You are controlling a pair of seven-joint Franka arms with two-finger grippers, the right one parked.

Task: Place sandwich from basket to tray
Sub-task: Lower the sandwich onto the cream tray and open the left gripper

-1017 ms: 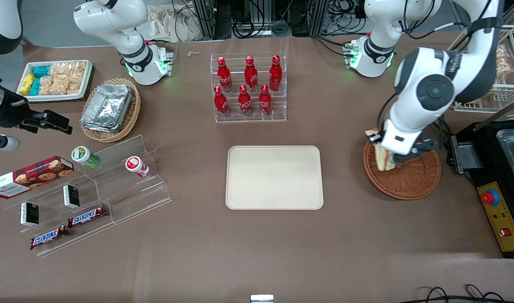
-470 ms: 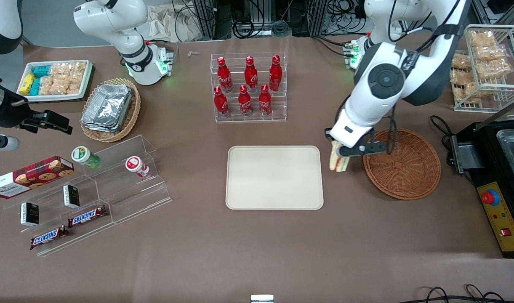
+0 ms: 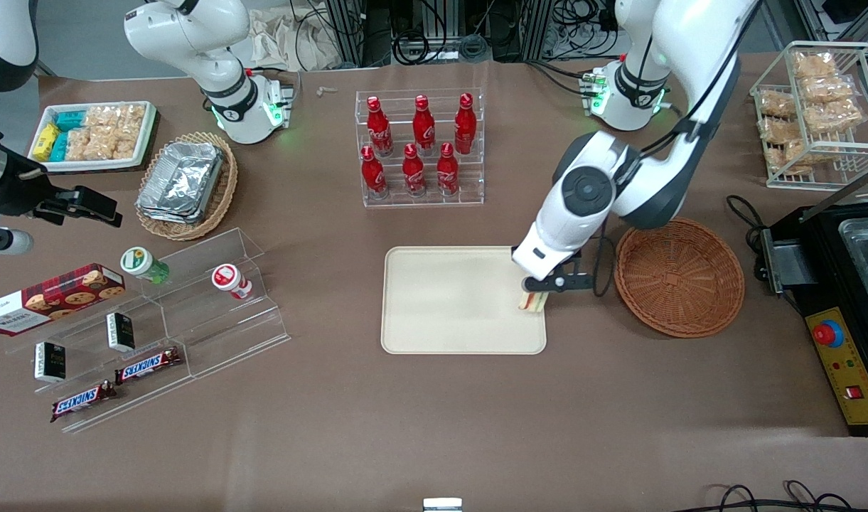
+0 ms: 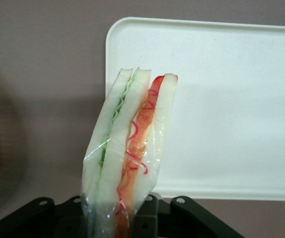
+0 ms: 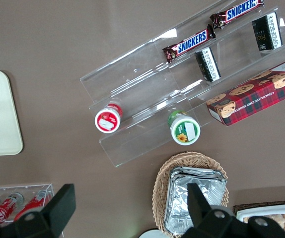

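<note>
We see the gripper (image 3: pixel 534 293) near the middle of the front view; its fingers hold the sandwich (image 3: pixel 532 301) tight over the tray (image 3: pixel 448 299); the basket (image 3: pixel 679 277) sits beside it.

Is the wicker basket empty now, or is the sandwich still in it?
Empty. The basket shows only bare weave; the sandwich is out, clamped on edge in the pincer over the tray at the basket-side edge.

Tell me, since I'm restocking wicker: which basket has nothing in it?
The round reddish-brown basket beside the tray; the paler one holds foil trays. The gripper holds the sandwich over the tray.
</note>
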